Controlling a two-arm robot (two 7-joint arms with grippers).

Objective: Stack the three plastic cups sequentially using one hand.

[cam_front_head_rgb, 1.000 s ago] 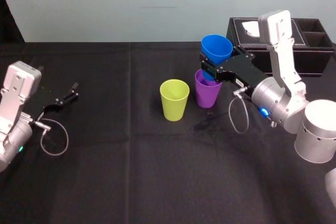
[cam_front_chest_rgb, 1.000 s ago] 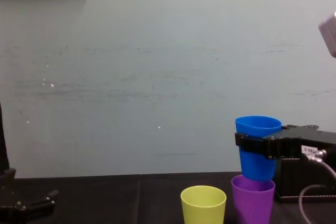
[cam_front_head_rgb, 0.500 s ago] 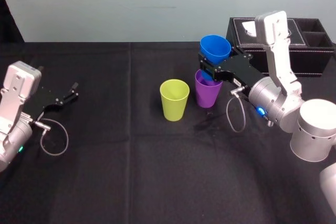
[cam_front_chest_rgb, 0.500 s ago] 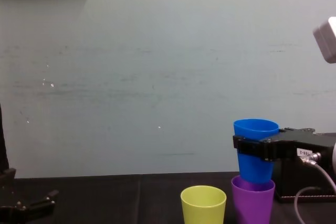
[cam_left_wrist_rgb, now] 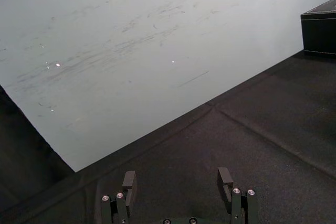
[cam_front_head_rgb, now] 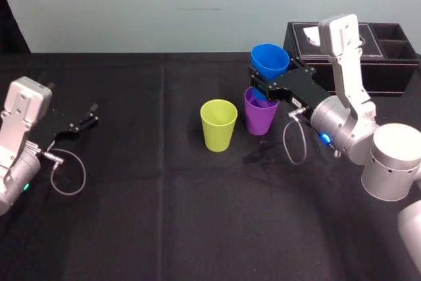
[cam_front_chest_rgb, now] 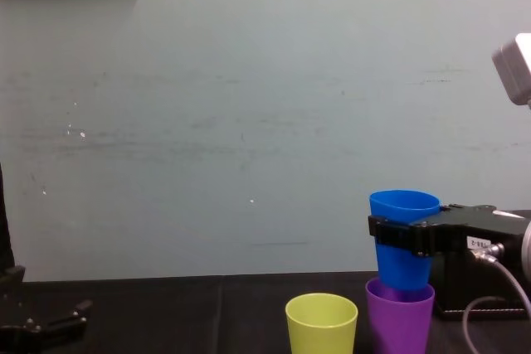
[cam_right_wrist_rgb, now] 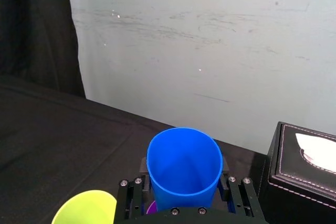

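My right gripper (cam_front_chest_rgb: 401,235) pinches the smooth blue tapered plastic cup (cam_front_chest_rgb: 404,205) below its rim. It has sunk slightly, base entering the purple plastic cup (cam_front_chest_rgb: 400,325) on the black desk (cam_front_head_rgb: 164,215). Nesting is nearly done; the yellow-green plastic cup (cam_front_chest_rgb: 322,325) waits just beside. My left gripper (cam_front_head_rgb: 79,123) rests spread, well apart.

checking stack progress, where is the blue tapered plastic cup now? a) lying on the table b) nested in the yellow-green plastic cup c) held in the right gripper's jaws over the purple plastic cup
c: the right gripper grips the blue plastic cup right above the purple plastic cup.
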